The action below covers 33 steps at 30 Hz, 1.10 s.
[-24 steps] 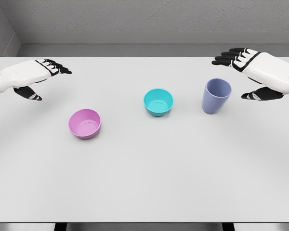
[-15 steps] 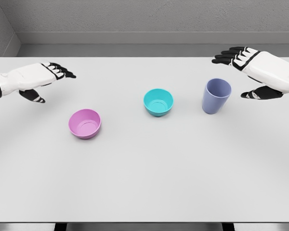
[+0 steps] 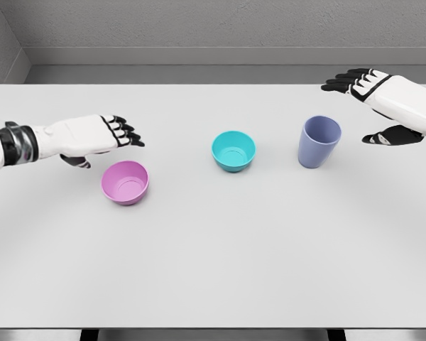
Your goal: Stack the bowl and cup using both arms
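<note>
Start with the wide white table point(image 3: 213, 270): the near stretch in front of you is bare, and all three vessels sit further back in a loose row, each standing apart from the others and none nested.

Nearest to you is the pink bowl point(image 3: 125, 182), upright on the left. Your left hand point(image 3: 92, 136) hangs just behind and above its far-left rim, fingers stretched out flat and the thumb dropped below the palm; it holds nothing, and I cannot tell whether it touches the rim at all.

A little further back, near the middle, is the teal bowl point(image 3: 233, 150), upright and open, with nothing in it. To its right stands the lavender cup point(image 3: 319, 141), mouth up and flaring slightly toward the top.

Furthest back, your right hand point(image 3: 383, 106) is raised at the right edge, just beside the cup but clear of it, fingers spread above and thumb spread below, empty.

By my reading you are at the very start: no grasp is made and nothing is stacked. What remains is closing each hand on its piece, lifting, and setting the pieces one inside another, so essentially the whole job is ahead of you.
</note>
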{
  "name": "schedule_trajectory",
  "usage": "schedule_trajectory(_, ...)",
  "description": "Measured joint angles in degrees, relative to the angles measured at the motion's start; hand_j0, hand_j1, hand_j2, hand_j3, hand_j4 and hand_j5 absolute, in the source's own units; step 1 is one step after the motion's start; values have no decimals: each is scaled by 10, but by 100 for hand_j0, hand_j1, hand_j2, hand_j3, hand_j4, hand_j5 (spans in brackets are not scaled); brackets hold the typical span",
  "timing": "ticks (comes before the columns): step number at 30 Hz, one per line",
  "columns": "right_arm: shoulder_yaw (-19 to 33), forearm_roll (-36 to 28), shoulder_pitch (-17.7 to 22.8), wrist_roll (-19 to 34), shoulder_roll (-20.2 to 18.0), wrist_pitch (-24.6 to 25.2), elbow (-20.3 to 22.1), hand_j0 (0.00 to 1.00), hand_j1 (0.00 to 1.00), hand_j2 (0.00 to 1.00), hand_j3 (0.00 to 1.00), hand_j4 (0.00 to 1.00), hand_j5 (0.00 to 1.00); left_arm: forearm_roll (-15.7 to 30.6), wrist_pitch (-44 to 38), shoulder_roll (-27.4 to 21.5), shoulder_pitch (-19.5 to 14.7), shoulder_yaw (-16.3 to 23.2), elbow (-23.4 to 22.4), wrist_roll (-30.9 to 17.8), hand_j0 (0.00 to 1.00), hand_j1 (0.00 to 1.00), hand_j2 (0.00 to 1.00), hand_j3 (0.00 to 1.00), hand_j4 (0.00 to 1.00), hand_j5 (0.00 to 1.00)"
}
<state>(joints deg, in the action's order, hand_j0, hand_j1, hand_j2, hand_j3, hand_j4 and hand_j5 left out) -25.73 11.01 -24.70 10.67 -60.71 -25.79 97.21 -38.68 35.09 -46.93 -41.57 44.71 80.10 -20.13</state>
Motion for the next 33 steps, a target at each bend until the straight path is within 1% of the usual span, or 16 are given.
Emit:
schedule_trajectory(5,0,0,0,0,0,0,-2,100,100,100,100,100,100,-22,0,-4,-3,12,17,-3,100,100,100,100,100,100)
schedule_trajectory(12,-1,0,1,0,0,1,-3,100,100,100,100,100,100,-24,0,-3,-6,23,21,-28,100,100,100,100,100,100)
schedule_trajectory(21,0,0,-1,0,0,1,-16,100,100,100,100,100,100,-25,0,3,-6,28,40,-37,100,100,100,100,100,100)
schedule_trajectory(33,1,0,-2,0,1,1,-15,100,100,100,100,100,100,-32,0,3,-4,39,51,-50,100,100,100,100,100,100)
